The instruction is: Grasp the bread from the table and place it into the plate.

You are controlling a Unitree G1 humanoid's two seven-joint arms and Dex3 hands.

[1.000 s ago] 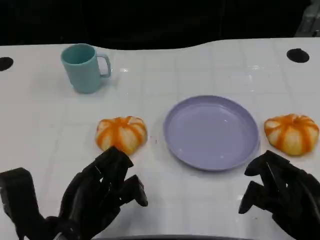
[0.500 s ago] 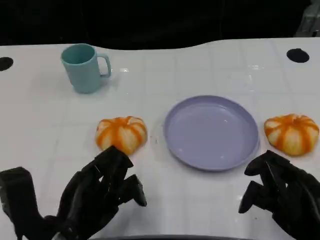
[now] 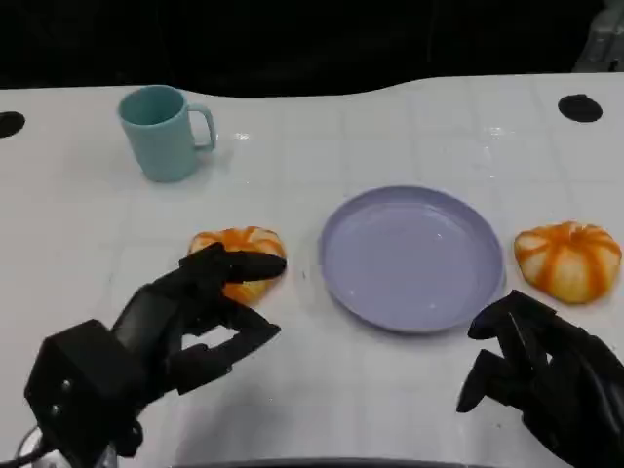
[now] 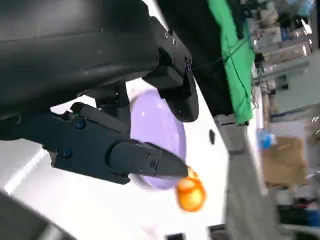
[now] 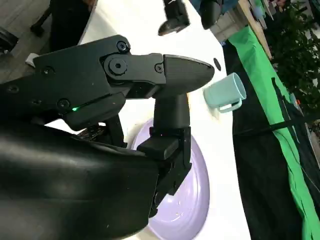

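White and glossy, the worktop (image 3: 409, 127) runs back to a dark background, with two black round marks near its far corners. On it lie two orange-and-white striped breads, one lavender plate (image 3: 412, 258) and one teal mug (image 3: 161, 132).

One bread (image 3: 244, 259) lies just beside the plate on the robot's left; the other bread (image 3: 568, 259) lies just beside the plate on the robot's right. The plate holds nothing. The mug stands upright, well apart from the rest, at the far left.

The left hand (image 3: 195, 317) reaches over the near side of the left bread, its fingers (image 3: 244, 263) spread apart, the upper ones lying across the bread's near edge in the head view; whether they touch it cannot be told. Nothing is gripped.

The right hand (image 3: 531, 366) sits near the worktop's front edge, close to the plate's near right rim and a little short of the right bread, fingers curled loosely apart and holding nothing.

From the left wrist view, the plate and the far bread (image 4: 191, 193) show beyond the fingers.
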